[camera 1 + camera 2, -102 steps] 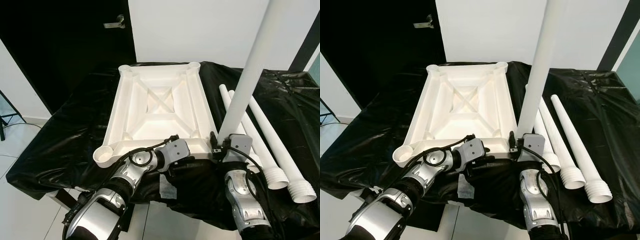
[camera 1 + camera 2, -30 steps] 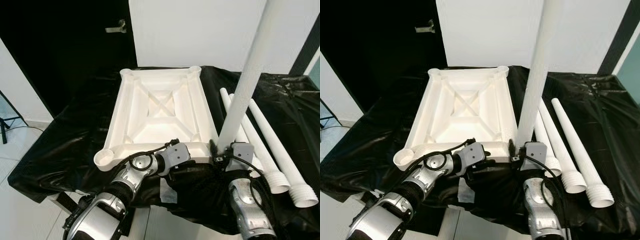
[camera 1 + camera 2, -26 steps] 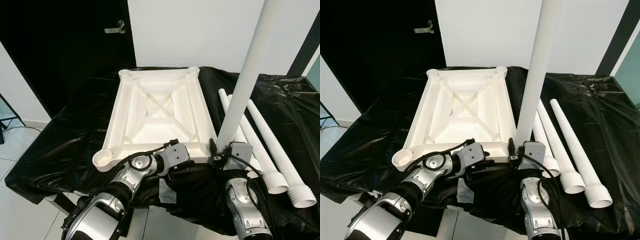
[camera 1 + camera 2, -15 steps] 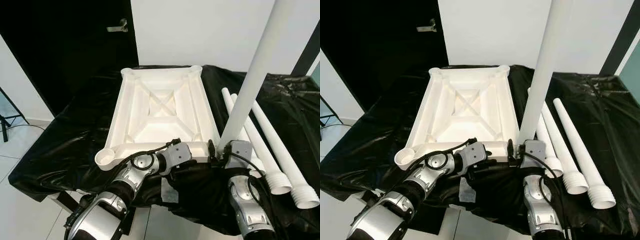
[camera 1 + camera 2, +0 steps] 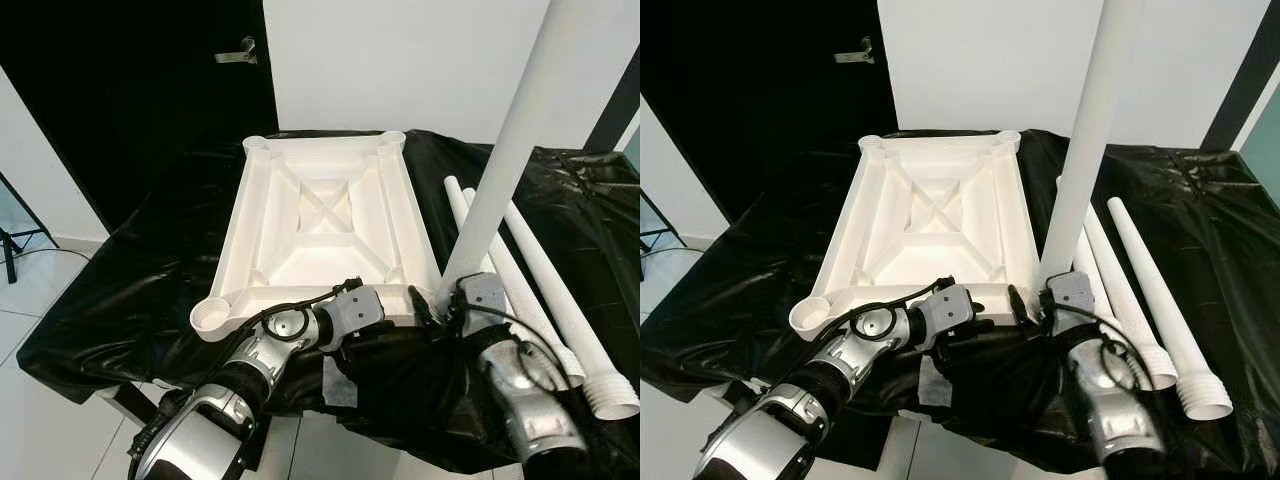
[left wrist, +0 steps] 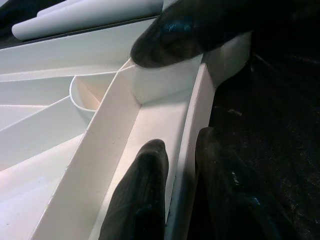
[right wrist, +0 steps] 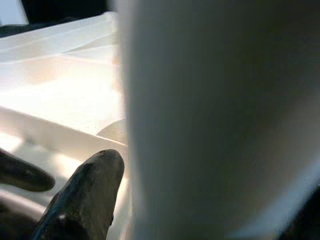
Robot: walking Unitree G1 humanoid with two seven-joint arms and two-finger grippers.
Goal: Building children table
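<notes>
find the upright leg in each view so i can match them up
Left eye: leg rises right of centre, from the tabletop's near right corner to the top edge, right gripper at its base.
Right eye: leg right of centre, same corner.
Left wrist: cannot tell; left gripper pinches the tabletop rim.
Right wrist: leg looms close and pale.
Shared landmark: the tabletop's near right corner.

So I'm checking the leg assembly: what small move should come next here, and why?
Probably keep turning the upright leg into the near right corner socket with the right gripper. The leg leans slightly rather than standing square, and the left gripper already pinches the tabletop's near rim to brace it. Three more legs lie waiting on the black sheet.
</notes>
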